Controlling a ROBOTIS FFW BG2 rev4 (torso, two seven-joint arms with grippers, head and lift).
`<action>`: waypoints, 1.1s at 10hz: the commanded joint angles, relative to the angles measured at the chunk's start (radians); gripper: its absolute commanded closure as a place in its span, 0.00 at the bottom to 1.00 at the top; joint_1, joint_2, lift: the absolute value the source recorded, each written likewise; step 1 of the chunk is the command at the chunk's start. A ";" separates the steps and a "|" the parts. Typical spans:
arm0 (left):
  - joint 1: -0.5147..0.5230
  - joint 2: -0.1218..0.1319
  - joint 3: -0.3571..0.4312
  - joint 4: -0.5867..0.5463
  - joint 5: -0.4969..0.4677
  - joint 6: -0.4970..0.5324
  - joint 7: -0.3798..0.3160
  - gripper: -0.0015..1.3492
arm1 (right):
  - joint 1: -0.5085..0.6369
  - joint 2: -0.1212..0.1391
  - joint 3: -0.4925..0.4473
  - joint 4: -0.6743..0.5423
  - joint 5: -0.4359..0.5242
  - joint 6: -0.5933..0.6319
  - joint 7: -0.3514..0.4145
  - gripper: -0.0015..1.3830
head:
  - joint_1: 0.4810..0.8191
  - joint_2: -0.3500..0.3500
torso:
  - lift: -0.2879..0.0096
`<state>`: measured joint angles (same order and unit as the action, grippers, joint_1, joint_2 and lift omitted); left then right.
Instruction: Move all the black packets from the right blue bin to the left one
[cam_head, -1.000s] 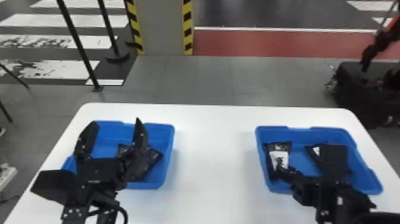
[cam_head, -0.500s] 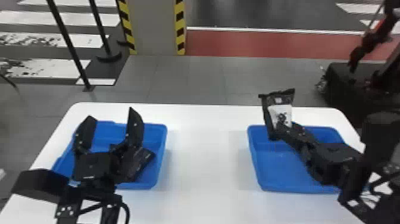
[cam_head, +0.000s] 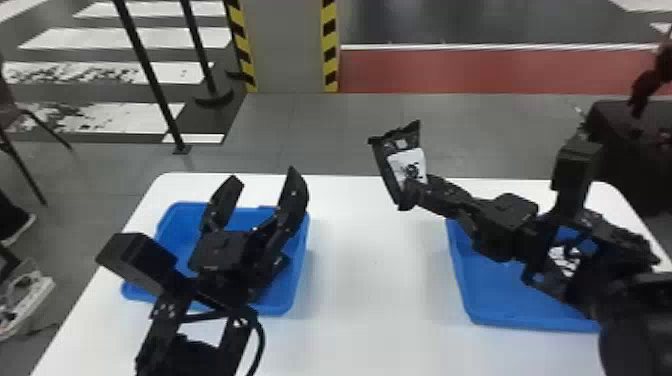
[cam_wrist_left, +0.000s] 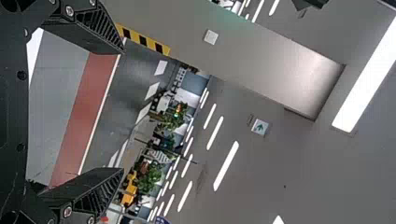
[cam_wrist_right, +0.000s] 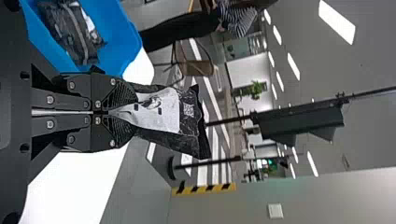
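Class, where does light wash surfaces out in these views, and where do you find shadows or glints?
Head view: faint shadows on the white table beside the left blue bin and right blue bin; left wrist view: the big ceiling lamp burns to plain white; right wrist view: table washed flat white, small glints on the black packet.

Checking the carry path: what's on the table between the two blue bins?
Head view: just bare white table between the left blue bin and the right blue bin. The black packet is held in the air.
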<state>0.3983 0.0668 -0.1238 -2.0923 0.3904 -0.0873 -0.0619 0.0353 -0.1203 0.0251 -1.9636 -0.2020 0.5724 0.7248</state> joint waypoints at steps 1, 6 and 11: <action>-0.018 0.004 -0.004 -0.020 -0.001 0.065 -0.010 0.11 | -0.084 -0.005 0.035 0.127 -0.040 -0.006 0.067 0.84 | 0.63 0.63 | 0.60; -0.052 0.010 0.012 -0.029 -0.054 0.185 -0.045 0.11 | -0.170 -0.010 0.165 0.183 -0.116 0.024 0.163 0.84 | 0.61 0.71 | 0.60; -0.062 -0.005 0.003 -0.029 -0.048 0.269 -0.064 0.11 | -0.249 -0.005 0.217 0.244 -0.139 -0.010 0.168 0.84 | 0.63 0.77 | 0.60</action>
<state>0.3413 0.0634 -0.1197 -2.1218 0.3413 0.1562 -0.1244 -0.1994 -0.1285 0.2366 -1.7252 -0.3398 0.5700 0.8931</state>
